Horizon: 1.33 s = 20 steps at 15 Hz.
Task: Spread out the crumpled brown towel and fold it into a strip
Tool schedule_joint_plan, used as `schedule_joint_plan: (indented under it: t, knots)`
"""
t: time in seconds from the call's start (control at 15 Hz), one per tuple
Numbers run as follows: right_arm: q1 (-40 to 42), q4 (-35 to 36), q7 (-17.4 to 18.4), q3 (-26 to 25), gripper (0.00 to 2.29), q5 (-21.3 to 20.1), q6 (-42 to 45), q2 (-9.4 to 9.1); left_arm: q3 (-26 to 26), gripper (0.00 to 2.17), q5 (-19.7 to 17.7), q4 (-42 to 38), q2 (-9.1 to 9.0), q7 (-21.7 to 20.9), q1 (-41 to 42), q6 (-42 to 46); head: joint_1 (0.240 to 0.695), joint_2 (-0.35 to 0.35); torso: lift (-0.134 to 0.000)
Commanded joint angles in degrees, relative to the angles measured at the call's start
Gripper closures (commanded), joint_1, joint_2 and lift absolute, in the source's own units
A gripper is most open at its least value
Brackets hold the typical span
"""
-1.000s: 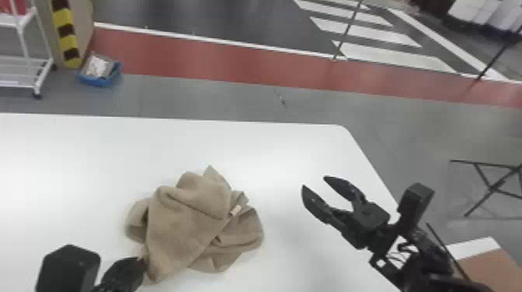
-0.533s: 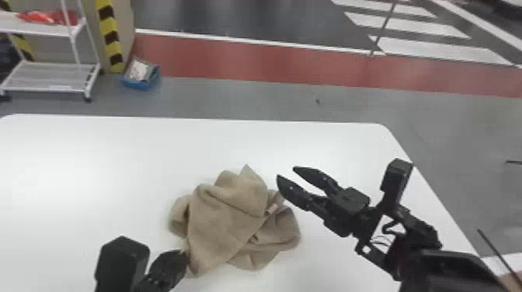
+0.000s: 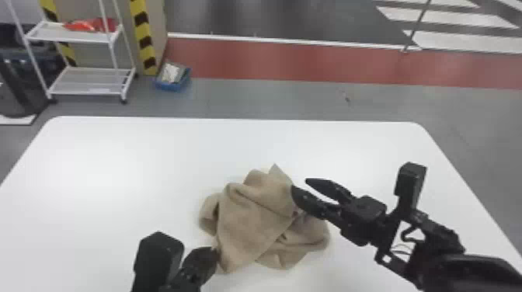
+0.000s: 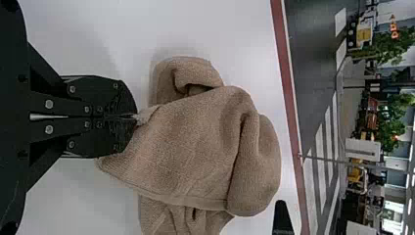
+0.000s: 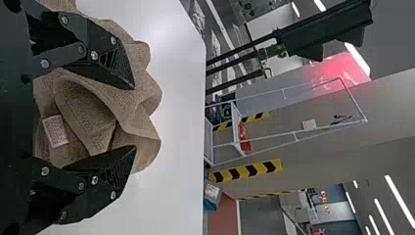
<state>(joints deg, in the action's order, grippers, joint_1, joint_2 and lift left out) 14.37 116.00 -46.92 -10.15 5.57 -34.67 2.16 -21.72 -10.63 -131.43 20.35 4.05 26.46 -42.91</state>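
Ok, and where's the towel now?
In the head view, the towel is bunched up on the table, just right of the left gripper, which pinches its edge, with the open right gripper at its right side.

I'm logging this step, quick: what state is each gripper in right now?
Left gripper: closed, pinching a bit of the brown towel.
Right gripper: open, right by the towel, holding nothing.

Bright, diffuse light on a white desk [image 3: 116, 163]
Pale glare spreads across its left side; soft shadow edges the towel [image 4: 191, 142]. The right wrist view shows glowing strip lights [image 5: 399, 199] and a hazy red glow [image 5: 335, 69].
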Motion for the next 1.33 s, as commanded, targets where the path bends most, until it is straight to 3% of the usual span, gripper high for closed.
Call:
schedule_joint_plan:
  t: [0.0,0.13,0.33,0.4,0.47,0.53,0.73,1.07,1.27]
  knots:
    - [-0.84,-0.51,-0.28,0.57,0.95,-0.12,-2.73,0.21,-0.07,1.80,0.00,0.12,-0.04,0.00,-0.09,0.06,0.695,-0.124,-0.124]
    - [-1.89,-1.39,-0.72,1.37,1.29,-0.30,-4.66,0.30,0.01,1.80,0.00,0.04,-0.04,0.09,-0.01,0.06,0.695,-0.121,-0.124]
    - [-2.77,-1.39,-1.51,1.45,1.99,0.05,-4.66,0.30,0.10,1.81,0.79,-0.40,0.05,1.84,0.35,0.23,0.695,-0.104,-0.124]
    - [-2.77,-1.39,-1.60,1.19,2.01,0.40,-4.49,0.30,0.01,1.99,0.79,-0.58,-0.04,4.22,0.35,0.23,0.695,-0.100,-0.124]
    - [-2.86,-1.56,-1.95,0.84,2.01,0.84,-3.78,0.30,0.28,1.38,0.00,-0.84,-0.31,7.38,0.26,0.06,0.695,-0.091,-0.124]
    - [-3.03,-1.91,-2.04,-0.13,2.01,1.20,-3.61,0.30,0.89,0.04,-0.27,-1.02,-0.13,7.73,0.26,0.23,0.695,-0.074,-0.124]
    - [-3.12,-2.00,-2.04,-3.29,2.01,5.41,-2.03,0.30,0.72,0.02,-0.09,-1.02,-0.39,8.08,0.35,0.58,0.695,-0.069,-0.124]
    - [-3.03,-1.65,-2.21,-3.64,2.01,5.24,-2.55,0.48,-0.07,0.03,0.00,-1.11,-0.48,7.91,0.08,0.94,0.695,-0.110,-0.124]
    - [-3.39,-1.65,-2.21,-4.52,2.01,4.80,-2.55,0.74,-0.34,0.28,0.00,-1.19,-0.31,7.38,0.35,1.11,0.695,-0.117,-0.124]
